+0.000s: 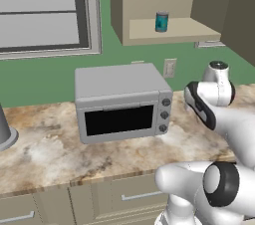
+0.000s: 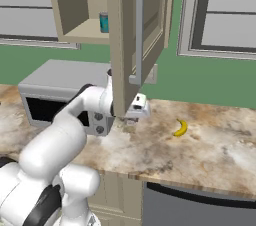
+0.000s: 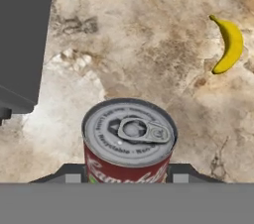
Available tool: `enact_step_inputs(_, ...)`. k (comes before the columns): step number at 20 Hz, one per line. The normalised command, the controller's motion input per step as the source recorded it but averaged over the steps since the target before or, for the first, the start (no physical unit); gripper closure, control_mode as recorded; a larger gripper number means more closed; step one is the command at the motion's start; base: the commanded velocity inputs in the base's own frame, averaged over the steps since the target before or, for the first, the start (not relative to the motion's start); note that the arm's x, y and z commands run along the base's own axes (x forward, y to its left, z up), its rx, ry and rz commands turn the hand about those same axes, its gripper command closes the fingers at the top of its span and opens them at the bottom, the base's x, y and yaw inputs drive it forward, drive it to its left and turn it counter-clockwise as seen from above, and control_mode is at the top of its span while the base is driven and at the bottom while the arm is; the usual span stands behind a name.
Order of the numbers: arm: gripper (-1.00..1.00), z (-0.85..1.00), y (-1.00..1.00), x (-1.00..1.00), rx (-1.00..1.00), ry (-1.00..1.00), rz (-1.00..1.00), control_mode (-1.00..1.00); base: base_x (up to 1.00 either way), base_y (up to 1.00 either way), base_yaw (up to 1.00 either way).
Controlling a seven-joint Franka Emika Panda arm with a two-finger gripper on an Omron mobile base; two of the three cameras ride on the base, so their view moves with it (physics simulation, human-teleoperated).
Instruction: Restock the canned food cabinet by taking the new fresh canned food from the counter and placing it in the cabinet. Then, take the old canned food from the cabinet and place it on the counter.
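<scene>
Teal can (image 1: 161, 21): upright on the pale shelf of the cabinet (image 1: 149, 0), near the shelf's middle; also seen through the open front from the right base view (image 2: 104, 22).

Cabinet door (image 2: 131, 30): swung open, its long metal handle facing the right base camera, partly covering the arm's wrist.

Red can (image 3: 129, 141): silvery lid with pull tab, red label with white script. Sits between the two finger mounts at the bottom of the hand view, directly under the camera, above the tabletop (image 3: 149, 59).

Tool (image 2: 131, 123): low over the tabletop just right of the toaster oven (image 1: 122, 102); closed around the red can, fingers on either side of it. Whether the can's base touches the stone cannot be told.

Toaster oven: grey, dark glass door, three knobs on its right side, standing on the tabletop below the cabinet.

Banana (image 3: 227, 44): lying flat on the tabletop, well apart from the red can; also in the right base view (image 2: 181, 128).
</scene>
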Motion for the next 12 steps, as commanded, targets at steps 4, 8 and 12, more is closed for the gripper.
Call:
enact_step_inputs(4,1.00,-0.81,0.00,0.10,0.00,-0.30,0.00,-1.00,0.00,0.00,0.00)
enact_step_inputs(8,1.00,-0.86,0.00,0.01,0.00,-0.26,0.00,-1.00,0.00,0.00,0.00)
enact_step_inputs(12,1.00,-0.61,0.00,0.20,0.00,-0.19,0.00,-1.00,0.00,0.00,0.00)
